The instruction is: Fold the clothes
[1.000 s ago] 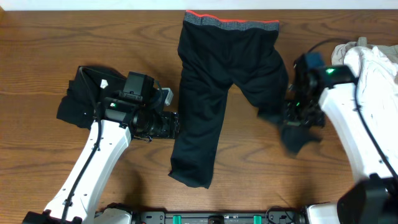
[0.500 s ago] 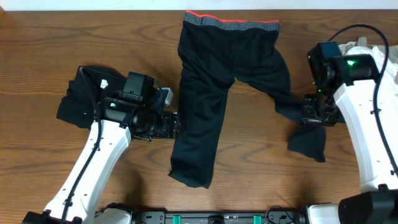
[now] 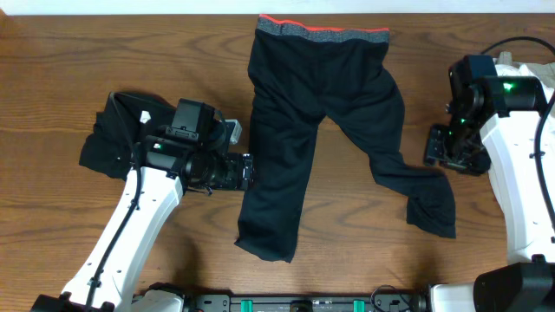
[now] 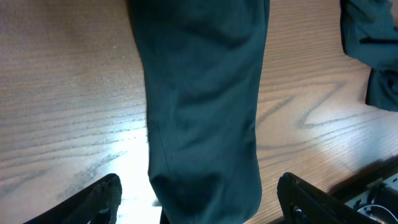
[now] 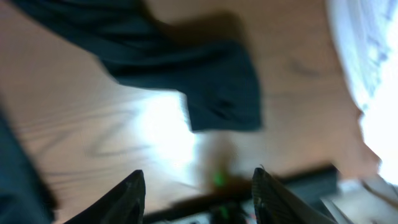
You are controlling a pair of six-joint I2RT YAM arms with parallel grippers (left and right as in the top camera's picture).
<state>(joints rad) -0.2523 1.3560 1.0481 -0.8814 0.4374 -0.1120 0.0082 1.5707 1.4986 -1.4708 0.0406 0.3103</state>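
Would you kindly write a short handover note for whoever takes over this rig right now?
Left gripper: open, with its fingers wide on either side of the straight trouser leg. It is not gripping.
Right gripper: open and empty, over bare wood beside the crumpled cuff.
Long black stretchy trousers with a grey waistband: spread on the wooden table, waistband at the far edge. One leg lies straight and the other angles out to the right.
Done: the trousers are laid out, but no fold has been made yet.
Left: probably smooth the cuff, bring the legs together, then fold lengthwise.
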